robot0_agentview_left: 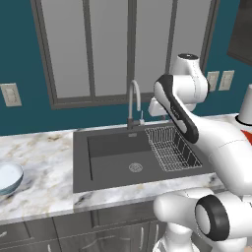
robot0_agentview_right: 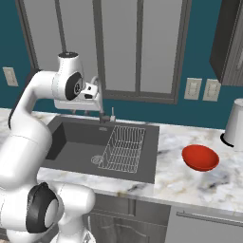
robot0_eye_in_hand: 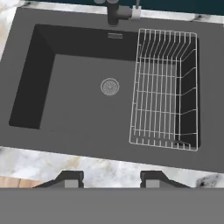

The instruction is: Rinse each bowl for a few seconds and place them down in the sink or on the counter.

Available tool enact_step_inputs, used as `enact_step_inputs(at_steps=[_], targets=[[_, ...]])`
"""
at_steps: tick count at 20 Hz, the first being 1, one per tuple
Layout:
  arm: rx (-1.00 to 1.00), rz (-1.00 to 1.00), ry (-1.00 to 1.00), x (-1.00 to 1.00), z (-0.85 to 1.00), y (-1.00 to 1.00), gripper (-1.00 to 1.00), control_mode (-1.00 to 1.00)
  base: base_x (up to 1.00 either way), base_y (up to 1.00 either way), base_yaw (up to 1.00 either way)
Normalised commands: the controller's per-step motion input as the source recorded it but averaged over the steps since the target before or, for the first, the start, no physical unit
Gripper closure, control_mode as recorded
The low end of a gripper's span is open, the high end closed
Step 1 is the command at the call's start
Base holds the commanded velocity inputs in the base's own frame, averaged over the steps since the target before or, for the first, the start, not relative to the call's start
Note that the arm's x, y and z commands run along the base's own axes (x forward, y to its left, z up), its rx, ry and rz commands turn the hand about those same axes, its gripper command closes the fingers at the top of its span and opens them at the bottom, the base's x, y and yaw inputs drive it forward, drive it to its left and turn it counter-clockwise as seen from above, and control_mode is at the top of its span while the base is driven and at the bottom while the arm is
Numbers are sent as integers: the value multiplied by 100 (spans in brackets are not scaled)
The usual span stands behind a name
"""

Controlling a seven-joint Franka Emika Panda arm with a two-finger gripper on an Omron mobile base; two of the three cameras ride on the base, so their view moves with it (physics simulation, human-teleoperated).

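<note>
From the left, the blue bowl (robot0_agentview_left: 9, 178) sits on the counter (robot0_agentview_left: 49, 162), well left of the sink (robot0_agentview_left: 113, 157). The arm is up high by the tap (robot0_agentview_left: 134, 101), and no water runs. From the right, the red bowl (robot0_agentview_right: 200, 157) sits on the counter right of the sink, near a white jar (robot0_agentview_right: 234, 124); the left view hides that bowl behind the arm. The hand's camera looks straight down at the drain (robot0_eye_in_hand: 110, 86) and the rack (robot0_eye_in_hand: 164, 89). The gripper (robot0_eye_in_hand: 111, 179) has its tips apart with nothing between them. I think no bowl is picked up yet. To do it well, go to one bowl, come down over its rim, pinch it gently, then hold it under the tap.
</note>
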Motion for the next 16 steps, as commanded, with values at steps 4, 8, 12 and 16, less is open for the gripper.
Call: enact_step_inputs(at_steps=[4,8,12,16], targets=[[1,0,-1,-4,-2,0,-100,-100,0,0,0],[1,0,0,-9,-9,0,-100,-100,0,0,0],[1,0,0,0,-12,-5,-100,-100,0,0,0],[1,0,-3,0,-10,-13,-100,-100,0,0,0]])
